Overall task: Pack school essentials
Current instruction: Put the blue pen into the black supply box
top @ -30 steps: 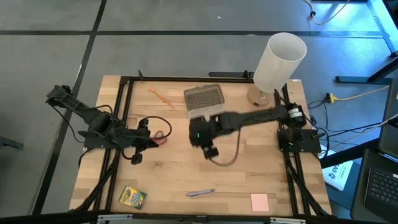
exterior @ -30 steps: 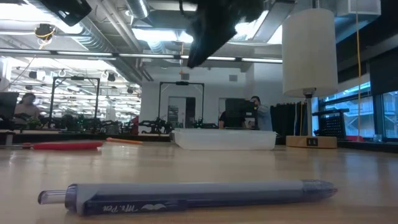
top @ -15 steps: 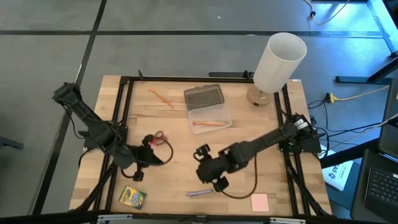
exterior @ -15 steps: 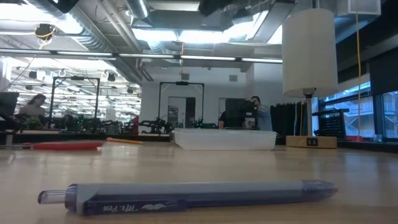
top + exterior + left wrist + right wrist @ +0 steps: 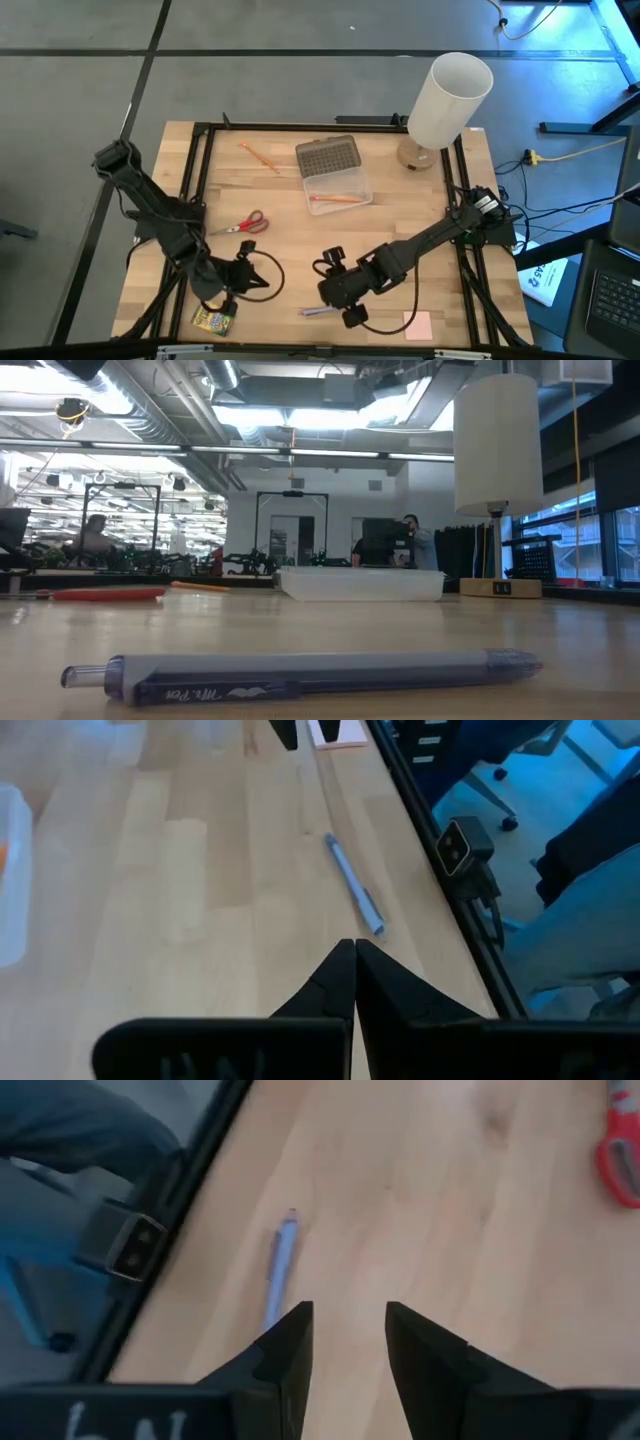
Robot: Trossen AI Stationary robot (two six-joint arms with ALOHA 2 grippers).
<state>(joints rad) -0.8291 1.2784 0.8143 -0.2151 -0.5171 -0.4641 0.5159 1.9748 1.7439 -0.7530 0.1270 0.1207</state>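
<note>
Reaching for the blue pen (image 5: 322,311) at the near edge, we hover the right gripper (image 5: 347,1342) beside it, fingers parted and empty; next we center over it and close. Left gripper (image 5: 353,982) closed, empty.

1. The crayon box (image 5: 212,319) is partly covered from above by the left gripper (image 5: 222,302), so only its lower part shows.
2. The blue pen (image 5: 322,311) has one end hidden under the right gripper (image 5: 352,318) in the high view.
3. The red-handled scissors (image 5: 619,1156) are cut off by the edge of the right wrist view; only a handle loop shows.
4. The pink square pad (image 5: 331,732) is clipped by the edge of the left wrist view.
5. The clear case (image 5: 10,870) is likewise clipped there, with an orange bit inside too small to tell.
6. In the low view, neither gripper shows.
</note>
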